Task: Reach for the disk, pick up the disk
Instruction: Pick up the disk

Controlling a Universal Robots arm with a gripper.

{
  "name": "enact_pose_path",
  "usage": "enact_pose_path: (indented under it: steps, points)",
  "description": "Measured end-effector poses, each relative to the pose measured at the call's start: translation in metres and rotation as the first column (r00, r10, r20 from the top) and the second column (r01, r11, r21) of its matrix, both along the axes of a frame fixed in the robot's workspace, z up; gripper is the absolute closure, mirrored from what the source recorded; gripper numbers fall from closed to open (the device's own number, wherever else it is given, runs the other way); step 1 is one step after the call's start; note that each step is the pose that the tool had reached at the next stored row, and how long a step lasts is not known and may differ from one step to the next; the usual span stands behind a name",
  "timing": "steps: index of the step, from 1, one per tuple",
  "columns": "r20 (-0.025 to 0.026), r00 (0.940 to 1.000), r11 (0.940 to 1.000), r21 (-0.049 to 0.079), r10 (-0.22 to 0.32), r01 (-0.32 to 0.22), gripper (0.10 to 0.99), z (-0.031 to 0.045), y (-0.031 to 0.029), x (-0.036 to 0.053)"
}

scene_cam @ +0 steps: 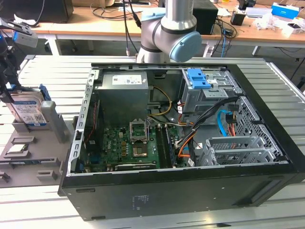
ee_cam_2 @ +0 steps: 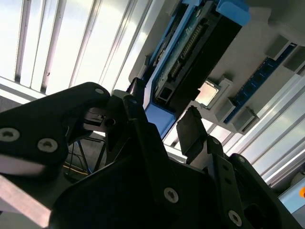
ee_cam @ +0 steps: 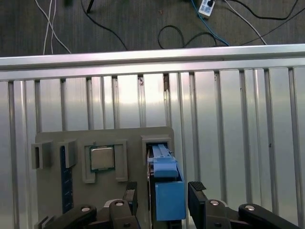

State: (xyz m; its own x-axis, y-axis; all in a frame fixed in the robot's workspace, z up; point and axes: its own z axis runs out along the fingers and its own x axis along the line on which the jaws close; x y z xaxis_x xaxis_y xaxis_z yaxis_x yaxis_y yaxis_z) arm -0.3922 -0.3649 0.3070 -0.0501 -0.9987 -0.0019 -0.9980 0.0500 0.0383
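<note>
Gripper (ee_cam: 164,192) is open wide and straddles the disk (ee_cam: 165,168), with one black finger (ee_cam: 198,189) on each side of its blue-railed edge. In the first wrist view a thin gap shows on the right-hand finger's side. I cannot tell whether the other finger touches, so no grasp is visible. The disk stands on edge in a slot of a grey holder (ee_cam: 128,136) and is not lifted. In the second wrist view the fingertips (ee_cam_2: 190,125) flank the blue end of the disk (ee_cam_2: 195,52), whose dark connector side faces the camera. In the exterior view the disk (scene_cam: 26,110) is at the exterior view's left, upright, with its white-and-blue label facing out and blue rails on its edges. The gripper's black body (scene_cam: 6,71) is right above it. The holder also carries a square silver chip (ee_cam: 101,158) in a recess just beside the disk slot, and a long blue strip (ee_cam: 63,179) farther over. The holder lies flat on a slatted metal table (ee_cam: 228,143). An open computer case (scene_cam: 190,191) sits on the same table, well apart from the disk toward the exterior view's right. Inside it are a green motherboard (scene_cam: 128,143) and a metal drive cage (scene_cam: 214,98), which has a blue latch piece (scene_cam: 198,78) on top. The robot arm (scene_cam: 167,28) stands behind the case.
</note>
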Motion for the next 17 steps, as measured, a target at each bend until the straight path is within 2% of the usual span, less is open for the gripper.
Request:
enact_pose_path:
  steps: [10,15,17]
  points:
    - [-0.0001,1.0,1.0,0.0,0.003,-0.003,0.541,-0.0103,0.0,0.0]
    - [-0.0002,0.9982,0.9982,0.0,0.059,-0.059,0.541,-0.014,0.0,0.0]
    - [0.0001,0.9982,0.9982,0.0,0.06,-0.06,0.541,-0.0154,0.0,0.0]
